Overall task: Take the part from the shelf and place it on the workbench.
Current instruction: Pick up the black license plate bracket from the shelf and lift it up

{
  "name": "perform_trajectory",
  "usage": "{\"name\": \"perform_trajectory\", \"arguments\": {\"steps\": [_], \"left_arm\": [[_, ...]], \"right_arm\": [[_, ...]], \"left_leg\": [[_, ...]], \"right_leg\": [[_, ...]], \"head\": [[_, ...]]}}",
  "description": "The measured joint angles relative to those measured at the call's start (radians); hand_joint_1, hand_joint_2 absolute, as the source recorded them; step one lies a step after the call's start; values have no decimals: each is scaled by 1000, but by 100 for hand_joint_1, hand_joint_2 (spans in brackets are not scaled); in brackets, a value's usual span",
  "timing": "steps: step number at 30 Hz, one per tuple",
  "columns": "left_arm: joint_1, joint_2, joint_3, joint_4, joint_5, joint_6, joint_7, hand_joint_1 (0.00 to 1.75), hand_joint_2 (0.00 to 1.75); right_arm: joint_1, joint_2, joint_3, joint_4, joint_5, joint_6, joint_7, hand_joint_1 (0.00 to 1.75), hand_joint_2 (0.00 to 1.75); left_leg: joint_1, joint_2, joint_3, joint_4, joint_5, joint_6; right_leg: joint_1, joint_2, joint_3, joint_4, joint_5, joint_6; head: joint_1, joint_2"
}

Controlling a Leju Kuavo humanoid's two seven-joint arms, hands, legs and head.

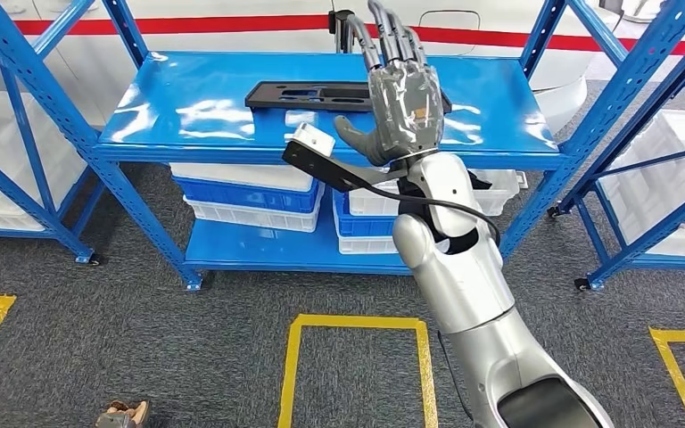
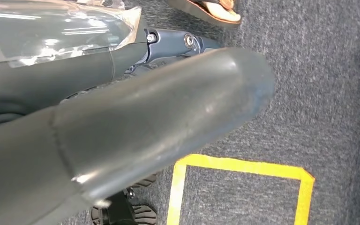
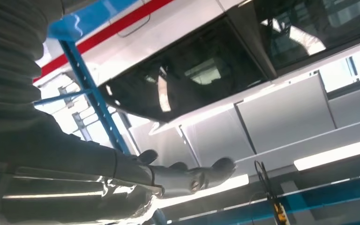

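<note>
Part (image 1: 321,94) lying flat on blue shelf (image 1: 187,125).
Right hand (image 1: 397,98) hovering above it, fingers spread, holding nothing; left hand (image 2: 122,126) hanging over carpet (image 2: 318,117), grip unclear.

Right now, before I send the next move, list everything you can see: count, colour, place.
Part: one, black, flat, on the top shelf, behind the right hand.
Shelf unit: one in front, blue; more blue racks on both sides.
Bins: several, white and blue, stacked on the lower shelf.
Floor markings: yellow outlines on grey carpet.
Sandalled foot: a person's, at the lower left of the head view.
Right hand: one, grey, raised in front of the shelf, fingers spread, holding nothing.
Left hand: one, grey, hanging above the carpet; grasp unclear.
</note>
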Motion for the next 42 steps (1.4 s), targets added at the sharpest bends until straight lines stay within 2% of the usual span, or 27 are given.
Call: {"name": "perform_trajectory", "arguments": {"steps": [2,3,4,5,7,8,10,12,14,15,17,18,19,20,21,23,25,26,29,30,32,34,35,36,38,40,42], "left_arm": [[-5,-1,0,1,-10,-3,4,0,0],[-7,-2,0,1,-13,-4,6,0,0],[-8,-3,0,2,-16,-5,8,0,0],[-9,-3,-1,2,-18,-5,10,0,0],[-12,-3,-1,3,-21,-6,12,0,0],[-15,-3,-1,3,-22,-6,13,0,0],[-20,-2,-1,4,-22,-7,13,0,0],[-23,-2,-1,5,-22,-8,14,0,0],[-26,-3,-1,7,-22,-8,15,0,0],[-28,-3,-1,7,-22,-8,15,0,0],[-29,-3,-1,8,-22,-8,15,0,0],[-28,-3,-1,9,-22,-8,15,0,0],[-27,-3,-1,10,-22,-8,15,0,0],[-27,-3,-1,11,-22,-8,15,0,0],[-27,-3,-1,11,-22,-8,15,0,0],[-28,1,-1,12,-22,-8,15,0,0],[-29,6,-1,14,-21,-8,14,0,0],[-30,7,-1,15,-21,-8,14,0,0],[-31,7,0,16,-21,-8,14,0,0],[-32,6,0,17,-21,-9,14,0,0],[-32,4,0,18,-21,-9,14,0,0],[-32,2,0,20,-21,-10,14,0,0],[-31,1,0,20,-21,-10,14,0,0],[-31,0,0,21,-21,-10,14,0,0],[-31,-2,0,22,-19,-10,12,0,0],[-32,-2,0,23,-14,-10,10,0,0],[-33,-2,0,23,-8,-12,8,0,0]], "right_arm": [[5,-15,-6,-1,0,-4,4,0,175],[10,-23,-9,-1,0,-6,5,0,175],[15,-29,-12,-1,0,-8,7,0,175],[18,-34,-13,-1,0,-9,8,0,175],[20,-41,-15,-1,0,-11,9,0,175],[20,-44,-16,-1,0,-12,9,0,175],[22,-50,-18,-1,-1,-13,9,0,175],[23,-53,-19,-1,-1,-13,9,0,175],[22,-54,-20,-2,-1,-13,9,0,175],[21,-54,-20,-2,-1,-13,9,0,175],[20,-54,-20,-1,-1,-13,9,0,175],[21,-55,-20,0,-2,-13,9,0,175],[21,-55,-20,0,-2,-13,9,0,175],[21,-55,-20,1,-2,-13,9,0,175],[19,-55,-20,2,-3,-14,9,0,175],[14,-55,-20,3,-4,-15,9,0,175],[11,-55,-19,6,-4,-16,9,0,175],[10,-55,-19,7,-5,-17,10,0,175],[7,-55,-20,9,-7,-19,10,0,175],[5,-55,-20,10,-7,-19,10,0,175],[2,-57,-20,12,-7,-20,10,0,175],[5,-59,-20,16,-7,-21,10,0,175],[6,-60,-20,19,-7,-22,10,0,175],[6,-60,-20,20,-7,-23,10,0,175],[1,-61,-20,24,-8,-26,10,0,175],[-5,-61,-19,28,-10,-28,10,0,175],[-11,-60,-19,35,-11,-29,12,0,175]], "left_leg": [[1,4,2,-3,1,1],[3,7,3,-3,-1,-1],[5,8,4,-2,-3,-5],[9,10,6,-1,-6,-10],[16,12,9,8,-18,-28],[17,11,8,16,-25,-38],[15,11,3,24,-32,-53],[18,11,2,24,-34,-59],[23,10,-12,59,-57,-61],[23,9,-37,109,-81,-61],[19,6,-115,247,-134,-57],[16,5,-153,304,-147,-53],[12,4,-175,326,-140,-47],[7,4,-180,315,-115,-37],[0,1,-166,267,-76,-23],[-19,-7,-117,143,-5,15],[-34,-12,-88,75,15,39],[-38,-11,-84,66,12,42],[-32,-6,-62,28,23,33],[-27,-3,-54,16,28,29],[-23,-1,-48,10,29,26],[-20,0,-47,11,26,22],[-18,0,-45,12,24,18],[-15,0,-43,13,20,13],[-11,-1,-41,23,9,-3],[-11,-2,-43,32,0,-18],[-9,-2,-44,32,-2,-28]], "right_leg": [[-6,-7,-71,130,-42,1],[-11,-9,-101,179,-51,6],[-16,-11,-114,193,-46,15],[-22,-14,-108,167,-25,27],[-34,-24,-54,37,36,54],[-36,-26,-29,-18,56,58],[-34,-23,-10,-57,63,47],[-32,-16,-11,-54,61,28],[-31,-12,-7,-54,58,14],[-30,-11,-5,-55,57,8],[-22,-9,-3,-54,53,-1],[-16,-7,-3,-54,51,-5],[-10,-5,-1,-54,50,-9],[-4,-2,2,-54,48,-13],[2,0,6,-55,46,-16],[9,3,13,-56,42,-22],[6,5,12,-56,41,-23],[6,6,11,-58,42,-21],[7,0,2,-45,32,-12],[8,-4,-14,-12,17,-10],[1,-8,-75,105,-27,-7],[-9,-11,-127,196,-48,4],[-14,-12,-129,191,-37,15],[-20,-15,-111,147,-12,28],[-28,-23,-47,12,43,49],[-28,-24,-11,-60,64,44],[-24,-19,-9,-64,63,25]], "head": [[1,0],[1,0],[1,0],[1,0],[2,0],[4,0],[4,0],[1,0],[-2,0],[-4,0],[-8,0],[-8,0],[-8,0],[-8,0],[-8,0],[-5,0],[-3,0],[-4,0],[-6,0],[-6,0],[-5,0],[-5,0],[-5,0],[-4,0],[-4,0],[-4,0],[-4,0]]}}
